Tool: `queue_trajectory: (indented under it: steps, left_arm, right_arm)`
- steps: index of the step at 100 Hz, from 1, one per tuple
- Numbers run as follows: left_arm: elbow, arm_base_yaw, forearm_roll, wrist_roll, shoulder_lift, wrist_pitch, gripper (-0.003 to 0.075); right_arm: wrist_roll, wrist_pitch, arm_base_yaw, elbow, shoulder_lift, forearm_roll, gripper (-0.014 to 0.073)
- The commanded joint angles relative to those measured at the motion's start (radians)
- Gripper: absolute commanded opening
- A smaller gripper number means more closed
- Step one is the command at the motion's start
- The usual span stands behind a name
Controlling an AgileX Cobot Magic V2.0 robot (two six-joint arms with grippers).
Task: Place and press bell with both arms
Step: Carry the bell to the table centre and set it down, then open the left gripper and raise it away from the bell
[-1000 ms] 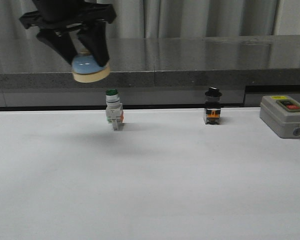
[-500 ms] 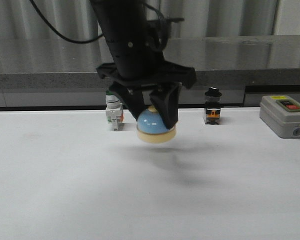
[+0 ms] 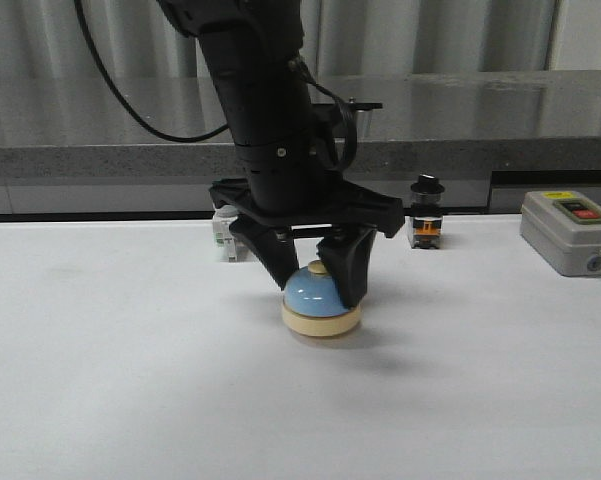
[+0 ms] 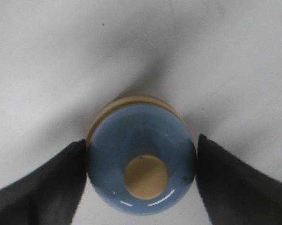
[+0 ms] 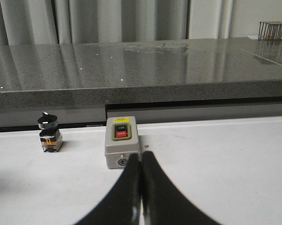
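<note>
Left black robot arm (image 3: 265, 110) reaches down steeply from above, its column leaning slightly, black cable (image 3: 130, 100) looping off behind it. Wrist points almost straight down at the white worktop (image 3: 110, 380).

Left pincer (image 3: 318, 285) pinching the small light-blue dome-shaped desk bell with cream base and cream knob (image 3: 320, 300). One dark finger presses each flank of the dome; the left wrist view shows both fingers (image 4: 42, 187) against the blue shell, the knob facing up between them. Bell sits upright near the worktop's middle, base resting on or just at the surface; cannot tell for certain if it bears weight, though a soft shadow hugs the base.

Behind the arm, along the worktop's far edge, a white push-button switch with a green cap (image 3: 223, 235) is partly hidden by the pincer housing. Right of that, apart from the bell, a small black-knobbed selector switch with an orange band (image 3: 425, 212). Farther right, at the worktop's edge, a grey box with red and green buttons (image 3: 570, 232).

Right arm out of the front view. Its wrist view shows the right pincer (image 5: 141, 187) pressed together, fingers touching, empty, hanging above the worktop and aimed at the grey box, with the selector switch off to one side.
</note>
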Motion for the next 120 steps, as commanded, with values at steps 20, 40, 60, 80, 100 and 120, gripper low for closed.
queue_trajectory:
  steps: [20,40,60,80,100,120]
  left_arm:
    - [-0.09,-0.008,-0.017,0.001,-0.056,-0.016,0.0549]
    - [-0.125,-0.004,-0.008,0.001,-0.094,-0.016,0.0334]
    - [-0.125,0.042,0.004,0.001,-0.166,0.032,0.0011]
    - [-0.123,0.147,0.004,0.001,-0.234,0.071,-0.002]
    - [-0.095,0.267,0.004,0.001,-0.315,0.088,-0.002]
    - [-0.031,0.399,0.004,-0.003,-0.395,0.088,-0.002]
  right_arm:
    - [-0.002,-0.083,-0.005,-0.015,-0.011,-0.009,-0.006]
    - [-0.002,-0.083,-0.005,-0.015,-0.011,-0.009,-0.006]
    - [-0.002,-0.083,-0.005,-0.015,-0.011,-0.009,-0.006]
    - [-0.002,-0.083,-0.005,-0.015,-0.011,-0.009,-0.006]
    - [-0.002,-0.083,-0.005,-0.015,-0.011,-0.009,-0.006]
    - [-0.002,-0.083,-0.005,-0.015,-0.011,-0.009,-0.006]
